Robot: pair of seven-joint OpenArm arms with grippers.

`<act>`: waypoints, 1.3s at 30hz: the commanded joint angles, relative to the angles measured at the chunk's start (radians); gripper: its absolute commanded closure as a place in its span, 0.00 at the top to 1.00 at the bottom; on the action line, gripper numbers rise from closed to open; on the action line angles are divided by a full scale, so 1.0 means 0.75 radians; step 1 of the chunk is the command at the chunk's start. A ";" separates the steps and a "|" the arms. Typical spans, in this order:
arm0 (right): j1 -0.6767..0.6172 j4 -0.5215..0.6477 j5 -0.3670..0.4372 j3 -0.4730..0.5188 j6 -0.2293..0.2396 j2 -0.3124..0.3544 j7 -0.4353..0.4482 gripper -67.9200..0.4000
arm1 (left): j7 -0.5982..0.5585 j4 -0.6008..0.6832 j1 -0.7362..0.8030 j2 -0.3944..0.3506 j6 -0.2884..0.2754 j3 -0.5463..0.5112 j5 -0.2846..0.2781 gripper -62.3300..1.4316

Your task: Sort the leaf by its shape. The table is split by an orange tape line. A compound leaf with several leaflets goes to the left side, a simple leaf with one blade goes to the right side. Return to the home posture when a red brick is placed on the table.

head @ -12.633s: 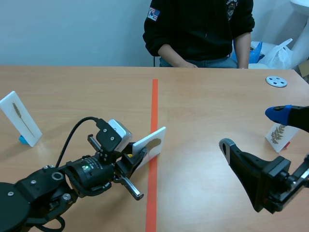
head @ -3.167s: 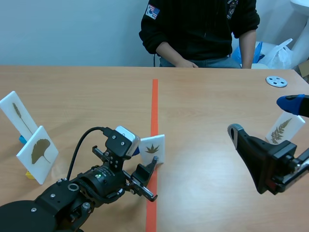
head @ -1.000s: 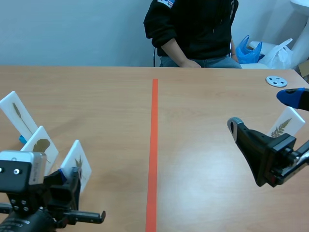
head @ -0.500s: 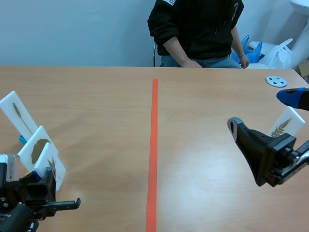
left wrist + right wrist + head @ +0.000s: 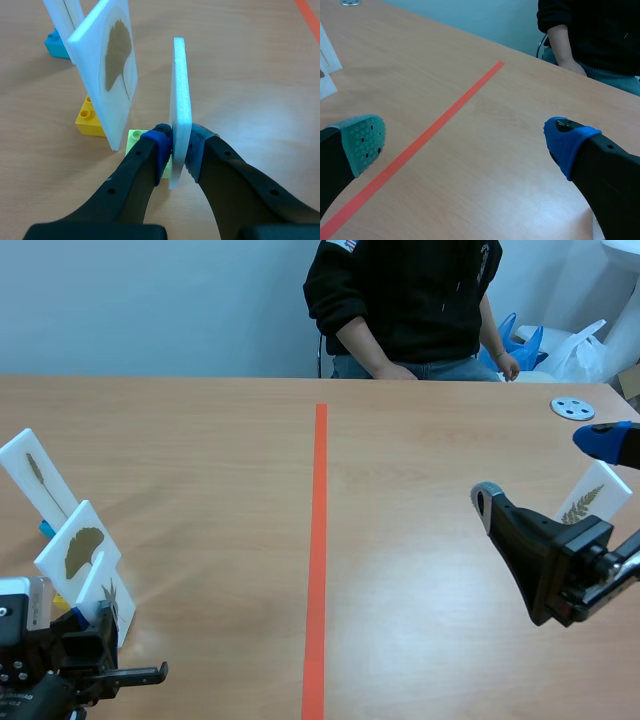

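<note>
My left gripper [image 5: 88, 632] is shut on a white leaf card [image 5: 104, 596] low over the table's near left corner. In the left wrist view the card [image 5: 180, 100] stands edge-on between the blue pads [image 5: 161, 141], with its light green brick base [image 5: 134, 137] just behind them. Its leaf face barely shows. Right beside it stands the ginkgo card [image 5: 112, 70] on a yellow brick [image 5: 89, 117]. My right gripper [image 5: 548, 472] is open and raised over the right side, in front of a fern card [image 5: 588, 502]; nothing is between its fingers [image 5: 364, 142].
A third card with a thin grass-like leaf [image 5: 40, 485] stands at the far left on a blue brick [image 5: 55, 44]. The orange tape line [image 5: 318, 540] runs down the middle. A grey disc [image 5: 572, 408] lies at the far right. A person [image 5: 410, 300] sits across the table.
My left arm has carried the card from beside the tape line to the left, down next to the ginkgo card; in the last half second it barely shifted. The right arm has stayed still.
</note>
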 commanded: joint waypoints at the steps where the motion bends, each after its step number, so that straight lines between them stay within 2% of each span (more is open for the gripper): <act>1: 0.016 0.003 0.018 0.008 -0.004 0.011 0.020 1.00 | -0.019 0.008 0.004 0.006 0.001 -0.002 0.004 0.16; 6: 0.016 0.003 0.018 0.008 -0.004 0.011 0.020 1.00 | -0.019 -0.002 0.004 0.006 0.001 -0.002 0.004 0.24; 12: 0.016 0.003 0.018 0.008 -0.004 0.011 0.020 1.00 | -0.019 -0.002 0.004 0.006 0.001 -0.002 0.004 0.49; 15: 0.016 0.003 0.018 0.008 -0.004 0.011 0.020 1.00 | -0.028 -0.002 0.005 0.006 0.002 -0.002 0.004 0.56; 25: 0.016 0.003 0.017 0.008 -0.004 0.011 0.019 1.00 | -0.026 0.069 0.042 0.005 0.003 -0.002 0.005 0.57; 33: 0.015 0.003 0.014 0.008 -0.004 0.011 0.018 1.00 | -0.022 0.217 0.117 -0.020 0.006 -0.002 0.005 0.57; 39: 0.016 0.003 0.014 0.008 -0.004 0.011 0.016 1.00 | -0.013 0.363 0.164 -0.020 0.007 -0.051 0.005 0.57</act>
